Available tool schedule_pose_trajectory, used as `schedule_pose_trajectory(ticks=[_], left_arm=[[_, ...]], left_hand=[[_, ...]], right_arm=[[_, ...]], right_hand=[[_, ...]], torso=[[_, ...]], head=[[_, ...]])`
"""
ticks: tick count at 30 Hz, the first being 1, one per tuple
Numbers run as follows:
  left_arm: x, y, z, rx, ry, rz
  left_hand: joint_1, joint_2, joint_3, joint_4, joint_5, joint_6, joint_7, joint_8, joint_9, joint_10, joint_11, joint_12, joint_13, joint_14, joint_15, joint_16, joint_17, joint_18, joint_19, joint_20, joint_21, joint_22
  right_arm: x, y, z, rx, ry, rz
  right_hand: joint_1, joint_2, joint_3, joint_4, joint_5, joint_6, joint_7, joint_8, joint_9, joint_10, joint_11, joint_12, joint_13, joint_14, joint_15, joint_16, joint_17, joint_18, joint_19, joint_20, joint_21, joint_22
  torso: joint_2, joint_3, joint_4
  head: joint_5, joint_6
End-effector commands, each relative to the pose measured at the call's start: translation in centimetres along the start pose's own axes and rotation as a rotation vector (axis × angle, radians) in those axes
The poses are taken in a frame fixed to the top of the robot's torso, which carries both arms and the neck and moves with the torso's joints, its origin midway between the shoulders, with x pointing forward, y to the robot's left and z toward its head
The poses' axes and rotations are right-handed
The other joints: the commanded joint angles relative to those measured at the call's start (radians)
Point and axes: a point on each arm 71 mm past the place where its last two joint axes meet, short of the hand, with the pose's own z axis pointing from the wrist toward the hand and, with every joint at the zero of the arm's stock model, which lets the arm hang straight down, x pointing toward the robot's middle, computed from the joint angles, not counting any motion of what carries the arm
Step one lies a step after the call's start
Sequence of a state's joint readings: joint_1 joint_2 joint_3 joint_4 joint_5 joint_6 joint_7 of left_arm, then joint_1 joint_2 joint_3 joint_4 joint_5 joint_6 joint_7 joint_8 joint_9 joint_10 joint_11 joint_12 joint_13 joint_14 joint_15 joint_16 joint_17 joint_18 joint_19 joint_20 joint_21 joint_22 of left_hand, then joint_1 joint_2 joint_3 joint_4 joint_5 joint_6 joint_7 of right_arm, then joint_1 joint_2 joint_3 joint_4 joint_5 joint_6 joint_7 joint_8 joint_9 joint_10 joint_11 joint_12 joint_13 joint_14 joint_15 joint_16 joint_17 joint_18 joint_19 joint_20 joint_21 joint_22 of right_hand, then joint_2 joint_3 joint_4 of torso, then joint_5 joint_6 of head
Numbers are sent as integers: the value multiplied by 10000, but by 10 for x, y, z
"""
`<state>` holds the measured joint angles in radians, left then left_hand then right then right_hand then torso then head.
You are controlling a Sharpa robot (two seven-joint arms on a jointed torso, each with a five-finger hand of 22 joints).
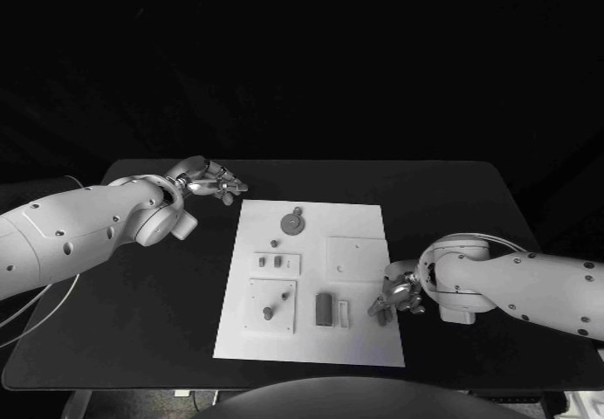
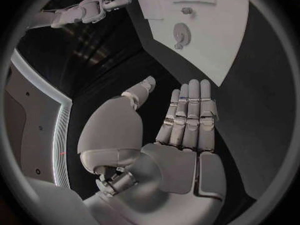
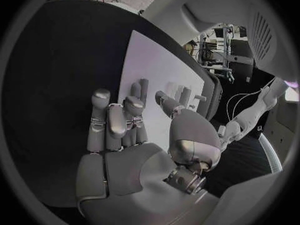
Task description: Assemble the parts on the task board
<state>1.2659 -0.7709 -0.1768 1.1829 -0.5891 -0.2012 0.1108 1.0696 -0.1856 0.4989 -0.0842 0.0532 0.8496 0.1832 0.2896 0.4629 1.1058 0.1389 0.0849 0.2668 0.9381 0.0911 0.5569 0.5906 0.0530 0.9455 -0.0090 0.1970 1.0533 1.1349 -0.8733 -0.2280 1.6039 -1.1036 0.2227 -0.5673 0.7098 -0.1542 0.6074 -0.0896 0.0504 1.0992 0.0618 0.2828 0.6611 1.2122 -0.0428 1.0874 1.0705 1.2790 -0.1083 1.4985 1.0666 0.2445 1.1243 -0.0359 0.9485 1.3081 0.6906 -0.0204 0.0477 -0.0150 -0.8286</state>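
Head view: the task board lies mid-surface, parts seemingly loose, assembly mostly ahead. Left wrist view: left robot hand spread, empty, beside the board. Right wrist view: right robot hand partly closed, empty, over the board's edge

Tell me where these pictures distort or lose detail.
Head view: the task board is bright against the black table, parts small but legible. Left wrist view: fisheye bends the board's edges. Right wrist view: same bending, the right hand covering part of the board.
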Motion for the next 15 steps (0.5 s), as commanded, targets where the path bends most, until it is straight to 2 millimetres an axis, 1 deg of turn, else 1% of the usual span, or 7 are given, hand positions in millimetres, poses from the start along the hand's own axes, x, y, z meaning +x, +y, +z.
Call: schedule_pose_trajectory(ticks=[1,4,7,10,12,15], left_arm=[[2,-2,0,106,130,7],[1,-2,0,96,129,7],[1,-2,0,85,151,4],[2,-1,0,64,212,-3],[2,-1,0,53,248,-8],[2,-2,0,41,271,-10]], left_hand=[[-114,-10,7,59,16,35,-33,46,5,72,0,63,14,52,-21,-65,19,171,36,-10,-27,15],[-115,-9,6,62,16,34,-33,45,5,71,0,63,14,51,-21,-67,21,171,35,-10,-29,16],[-114,-8,7,63,17,33,-33,45,4,71,0,62,15,52,-21,-68,23,171,35,-10,-29,17],[-112,-1,8,65,17,33,-33,45,4,71,0,62,15,53,-22,-70,26,171,36,-11,-30,18],[-112,4,9,68,17,33,-33,45,4,71,0,61,15,55,-22,-71,29,172,38,-12,-30,20],[-115,1,5,70,10,31,-33,44,3,71,0,61,16,58,-23,-72,32,171,39,-12,-30,21]], right_arm=[[0,-1,4,280,-363,-655],[1,0,5,350,-436,-930],[0,1,7,450,-596,-1253],[1,3,8,531,-710,-1611],[2,4,9,565,-797,-1800],[3,6,11,581,-852,-1959]], right_hand=[[3,-87,15,51,2,-64,36,-35,-8,-46,-17,70,14,45,-31,33,6,173,-23,-68,39,144],[45,-26,50,55,4,-62,34,-34,0,-43,-19,75,21,56,-36,41,24,173,-19,-78,49,147],[171,113,62,-58,20,-63,40,-36,15,-44,-19,83,35,59,-41,50,31,173,-23,-86,74,158],[328,435,-10,-363,38,-60,47,-43,33,-45,-14,87,51,64,-39,57,41,173,-45,-75,107,167],[411,576,-62,-607,40,-53,47,-52,41,-45,-12,84,58,46,-33,50,15,173,-64,-61,121,164],[488,661,-80,-828,39,-48,45,-65,43,-46,-9,78,63,47,-28,47,17,173,-73,-51,128,156]], torso=[[0,4,-4],[1,8,-5],[1,9,-7],[-2,11,-10],[-1,15,-13],[1,16,-14]], head=[[12,-8],[29,-11],[30,-19],[36,-30],[35,-35],[30,-41]])
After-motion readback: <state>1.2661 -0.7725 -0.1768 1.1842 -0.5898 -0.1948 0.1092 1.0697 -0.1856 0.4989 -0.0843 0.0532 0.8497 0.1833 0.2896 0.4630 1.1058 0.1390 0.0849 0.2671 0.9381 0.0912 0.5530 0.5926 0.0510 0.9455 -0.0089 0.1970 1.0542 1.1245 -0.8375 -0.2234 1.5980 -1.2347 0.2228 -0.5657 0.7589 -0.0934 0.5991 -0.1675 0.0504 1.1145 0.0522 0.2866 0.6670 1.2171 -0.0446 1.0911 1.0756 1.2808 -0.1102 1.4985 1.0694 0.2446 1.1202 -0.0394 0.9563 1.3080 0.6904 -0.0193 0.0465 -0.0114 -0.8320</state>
